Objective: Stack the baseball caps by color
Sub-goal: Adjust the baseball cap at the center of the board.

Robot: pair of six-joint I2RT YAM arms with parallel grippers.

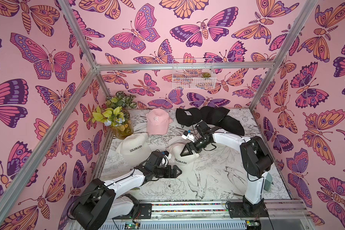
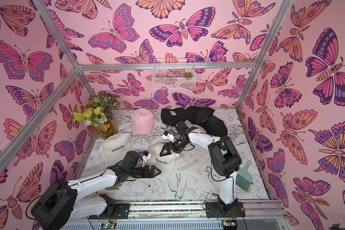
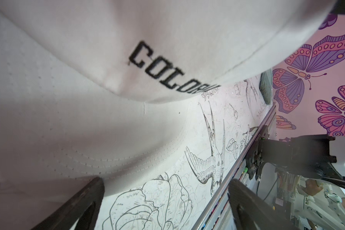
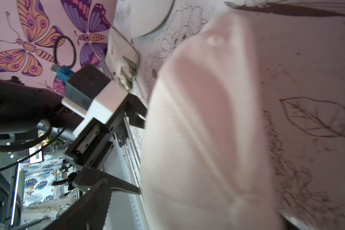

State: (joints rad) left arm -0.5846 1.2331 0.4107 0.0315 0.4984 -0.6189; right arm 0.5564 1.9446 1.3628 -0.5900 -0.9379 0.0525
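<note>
Far left corner: glass vase of leafy green and yellow plants standing on the table cover, white with line-drawn birds and flowers. Far wall, butterfly wallpaper: white wire basket holding a small succulent. Near right: teal dustpan brush; near left: cream glove, green fingers.

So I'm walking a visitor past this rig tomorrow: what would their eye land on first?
The loud pink butterfly wallpaper on every wall grabs attention first. Next, mid-table, the left gripper and right gripper flank a cream COLORADO cap, one at its brim, one over its crown. Behind them lie a heap of black caps at the back right and a pink cap beside it.
</note>
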